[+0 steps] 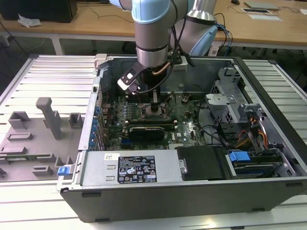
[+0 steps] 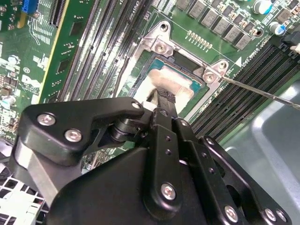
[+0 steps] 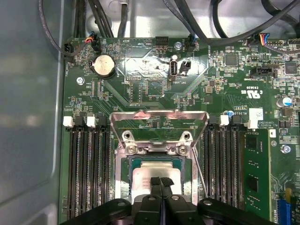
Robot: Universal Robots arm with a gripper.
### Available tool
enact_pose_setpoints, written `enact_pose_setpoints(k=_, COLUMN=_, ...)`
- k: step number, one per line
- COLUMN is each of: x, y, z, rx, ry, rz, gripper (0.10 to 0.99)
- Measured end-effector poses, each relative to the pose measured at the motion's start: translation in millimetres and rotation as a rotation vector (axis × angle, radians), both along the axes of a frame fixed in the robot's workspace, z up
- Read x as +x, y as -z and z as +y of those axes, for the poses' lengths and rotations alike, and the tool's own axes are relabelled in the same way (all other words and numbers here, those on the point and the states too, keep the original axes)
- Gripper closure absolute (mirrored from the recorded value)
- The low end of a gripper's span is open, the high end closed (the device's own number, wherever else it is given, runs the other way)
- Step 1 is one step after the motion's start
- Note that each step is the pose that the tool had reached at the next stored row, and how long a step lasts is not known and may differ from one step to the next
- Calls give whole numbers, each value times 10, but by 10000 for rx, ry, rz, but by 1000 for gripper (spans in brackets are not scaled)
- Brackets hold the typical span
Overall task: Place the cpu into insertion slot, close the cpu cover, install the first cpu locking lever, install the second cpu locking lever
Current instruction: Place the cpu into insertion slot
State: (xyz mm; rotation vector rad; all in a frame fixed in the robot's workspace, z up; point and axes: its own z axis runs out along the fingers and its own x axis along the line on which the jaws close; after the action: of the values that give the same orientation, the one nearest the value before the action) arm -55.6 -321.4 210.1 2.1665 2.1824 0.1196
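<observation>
Here, the claw [image 3: 161, 182] held its two fingers together, gripping nothing, tips on the one cpu [image 3: 142, 180] seated in the insertion slot [image 3: 123, 187] beneath. One cpu cover [image 3: 118, 124] stood raised just beyond.

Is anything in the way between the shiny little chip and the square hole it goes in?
Nothing visible is. In the first wrist view the cpu seems to lie in the insertion slot, with the end effector shut and its tips on the chip's top. The cpu cover stands tilted up, not over it.
</observation>
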Motion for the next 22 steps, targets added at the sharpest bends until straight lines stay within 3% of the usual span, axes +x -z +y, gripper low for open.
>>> enact_pose_setpoints(k=6, x=0, y=-154, z=0, rx=-2, ry=1, rz=-1, gripper=980)
enact_pose_setpoints(k=11, x=0, y=-338, z=1, rx=-6, ry=4, rz=-2, gripper=980)
enact_pose_setpoints(k=14, x=0, y=-510, z=0, rx=-16, ry=5, rz=-1, gripper=980)
enact_pose_setpoints(k=16, x=4, y=-584, z=0, rx=-40, ry=9, rz=17, gripper=980)
enact_pose_setpoints(k=18, x=19, y=-602, z=1, rx=-41, ry=11, rz=90, gripper=980)
enact_pose_setpoints(k=22, x=19, y=-603, z=0, rx=-43, ry=11, rz=107, gripper=980)
